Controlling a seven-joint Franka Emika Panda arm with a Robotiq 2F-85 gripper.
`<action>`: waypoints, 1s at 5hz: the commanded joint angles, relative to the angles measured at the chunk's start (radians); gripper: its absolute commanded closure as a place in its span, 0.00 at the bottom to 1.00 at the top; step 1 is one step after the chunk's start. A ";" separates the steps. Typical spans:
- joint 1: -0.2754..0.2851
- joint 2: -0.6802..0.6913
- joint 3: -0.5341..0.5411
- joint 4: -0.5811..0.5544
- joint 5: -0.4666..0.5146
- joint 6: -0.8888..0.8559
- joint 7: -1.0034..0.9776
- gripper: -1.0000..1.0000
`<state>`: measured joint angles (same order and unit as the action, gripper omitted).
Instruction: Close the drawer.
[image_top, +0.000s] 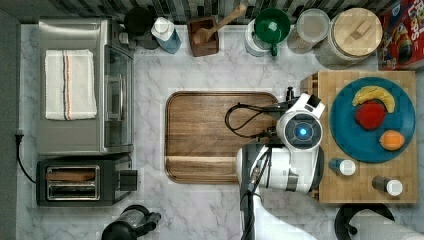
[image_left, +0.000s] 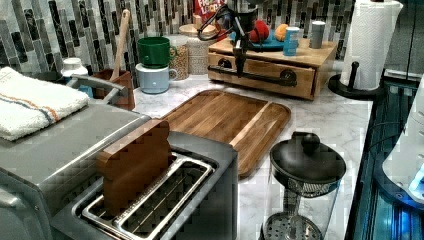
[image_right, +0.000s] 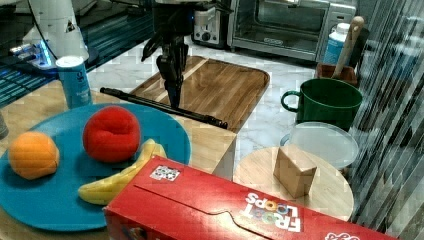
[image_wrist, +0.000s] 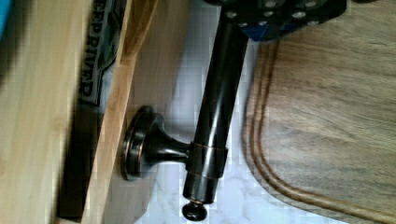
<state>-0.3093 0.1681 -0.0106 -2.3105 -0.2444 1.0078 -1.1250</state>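
Nearest the wrist camera: a dark bronze round bar handle (image_wrist: 212, 126) on a flared rosette mount, running directly beneath the gripper body.

The mount is fixed to the front panel of the drawer (image_wrist: 154, 56), a shallow light-wood box. It sits under the light butcher-block slab (image_wrist: 37, 116).

**Location**
- In the top view the slab unit lies at 3 o'clock of the dark brown rounded-corner wooden board (image_top: 220, 135). The drawer front faces that board across a strip of white marble counter (image_top: 150, 75).
- In the left view the drawer front stands at 12 o'clock of the board.

**Arm**
- The gripper (image_right: 173, 97) points straight down and meets the bar near its middle in the right view.
- The left view shows the same, with the tip in front of the drawer panel.
- The gripper is closed at the bar; the contact point is seen edge-on.

**Progress**
- The wrist view shows a dark gap between the slab edge and the drawer front. A printed dark packet (image_wrist: 91, 70) is visible inside it.
- Judgement: the drawer is ajar by a narrow margin and not yet seated. Approach to the handle appears complete.
- What remains is a short push toward 3 o'clock in the top view until the front sits flush, then release.

**Other items**
- A blue round plate (image_top: 350, 145) with fruit rests on the slab, apart from the work.
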 joint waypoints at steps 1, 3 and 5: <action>-0.157 0.165 -0.108 0.219 0.032 0.093 -0.287 1.00; -0.163 0.164 -0.144 0.259 -0.006 0.049 -0.287 1.00; -0.137 0.116 -0.157 0.232 -0.021 -0.007 -0.215 1.00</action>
<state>-0.3142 0.2937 -0.0221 -2.1973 -0.2037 1.0078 -1.3779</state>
